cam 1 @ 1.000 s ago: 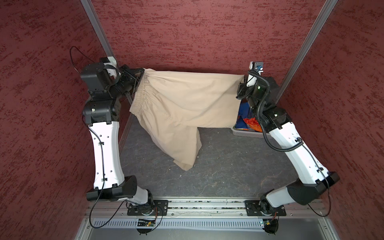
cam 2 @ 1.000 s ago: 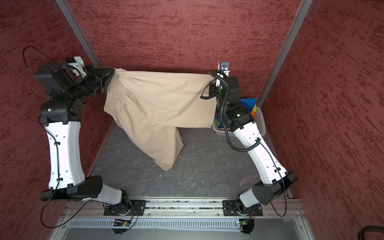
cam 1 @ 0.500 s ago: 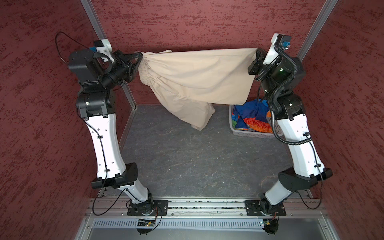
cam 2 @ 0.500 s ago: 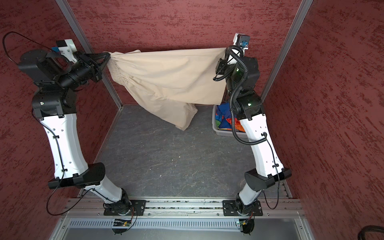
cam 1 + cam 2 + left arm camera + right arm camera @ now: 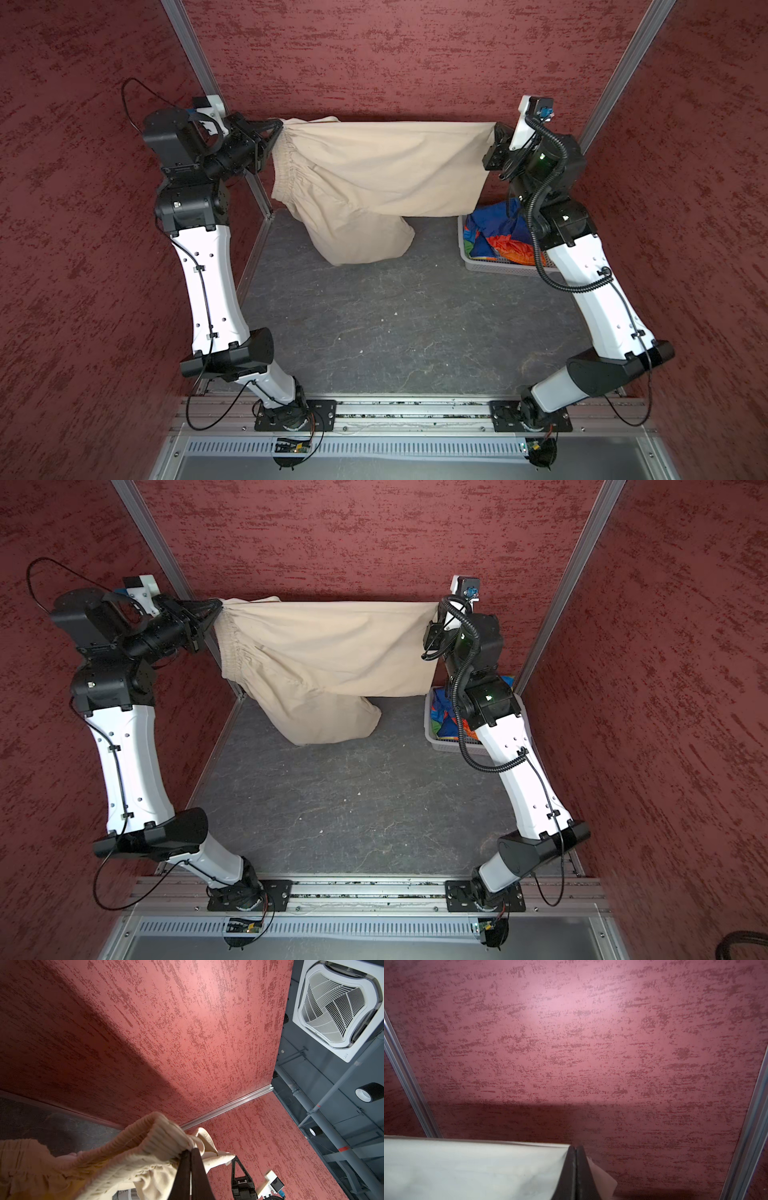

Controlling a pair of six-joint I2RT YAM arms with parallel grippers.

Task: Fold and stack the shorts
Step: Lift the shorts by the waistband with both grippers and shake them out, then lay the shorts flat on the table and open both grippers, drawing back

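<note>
While they hung stretched in mid-air, the plain beige cloth shorts (image 5: 374, 166) were grasped at the gathered waist by the clenched jaws of the left gripper (image 5: 277, 126) and at a leg's hem by those of the right gripper (image 5: 496, 132); one leg sagged in the air above the dark grey desk (image 5: 395, 324); the shiny rainbow-striped shorts (image 5: 498, 239) lay crumpled in the white perforated basket (image 5: 494, 266).
</note>
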